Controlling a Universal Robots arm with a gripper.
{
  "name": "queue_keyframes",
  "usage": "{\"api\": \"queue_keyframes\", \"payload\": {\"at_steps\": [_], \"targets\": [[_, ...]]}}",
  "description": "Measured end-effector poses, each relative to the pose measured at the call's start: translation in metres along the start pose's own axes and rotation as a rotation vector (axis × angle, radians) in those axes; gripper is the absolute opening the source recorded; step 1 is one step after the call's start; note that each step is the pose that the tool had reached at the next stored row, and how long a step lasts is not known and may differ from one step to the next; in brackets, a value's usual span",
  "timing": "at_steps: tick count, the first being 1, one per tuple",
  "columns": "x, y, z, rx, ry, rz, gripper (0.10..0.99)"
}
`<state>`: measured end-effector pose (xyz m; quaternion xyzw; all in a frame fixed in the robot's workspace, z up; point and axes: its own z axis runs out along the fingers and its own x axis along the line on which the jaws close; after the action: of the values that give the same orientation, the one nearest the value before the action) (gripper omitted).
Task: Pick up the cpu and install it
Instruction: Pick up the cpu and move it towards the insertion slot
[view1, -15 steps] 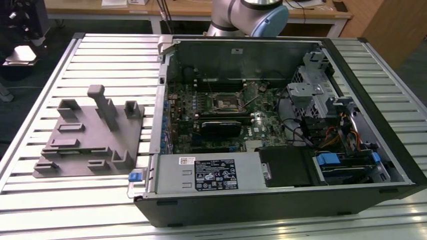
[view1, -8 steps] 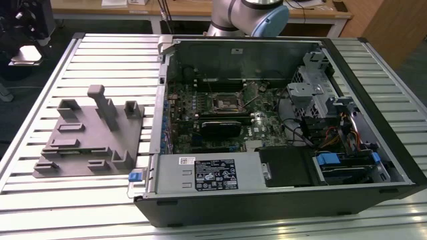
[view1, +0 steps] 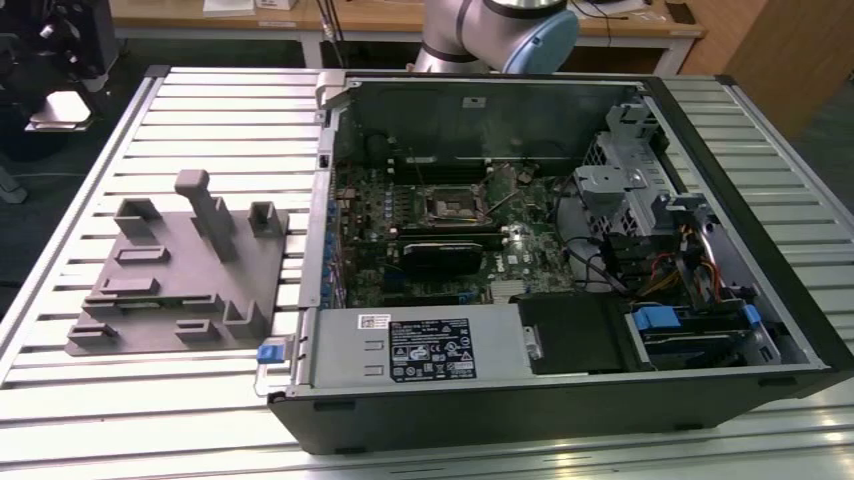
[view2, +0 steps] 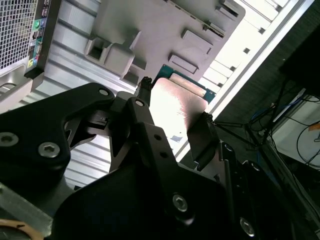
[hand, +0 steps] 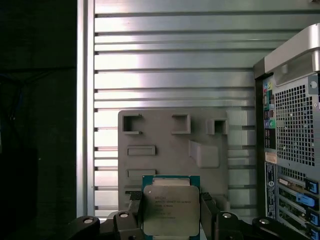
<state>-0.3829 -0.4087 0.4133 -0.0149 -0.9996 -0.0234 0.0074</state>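
Observation:
The cpu (hand: 171, 210), a flat square chip with a silvery top and a thin green edge, sits between my black fingers (hand: 134, 206) in both wrist views. My gripper (hand: 171, 214) is shut on it, gripping two opposite edges. In the second wrist view the cpu (view2: 176, 100) shows its shiny face, with my gripper (view2: 175, 106) around it. I hang well above the grey fixture plate (hand: 170, 145), beside the computer case (hand: 295, 125). The square metal-framed socket (view1: 447, 205) lies on the motherboard inside the open case (view1: 534, 400).
The grey fixture plate (view1: 187, 270) with upright posts and pockets lies on the slatted aluminium table (view1: 160, 420) at the exterior view's left. A black heatsink block (view1: 441, 255) sits below the socket. The arm's base (view1: 501, 35) stands behind the case.

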Motion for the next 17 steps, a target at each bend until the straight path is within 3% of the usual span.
{"api": "queue_keyframes", "payload": {"at_steps": [9, 17], "targets": [[-0.0067, 0.0002, -0.0001, 0.000, 0.0000, 0.000, 0.541], [-0.0173, 0.0005, -0.0002, 0.000, -0.0001, 0.000, 0.541]]}}
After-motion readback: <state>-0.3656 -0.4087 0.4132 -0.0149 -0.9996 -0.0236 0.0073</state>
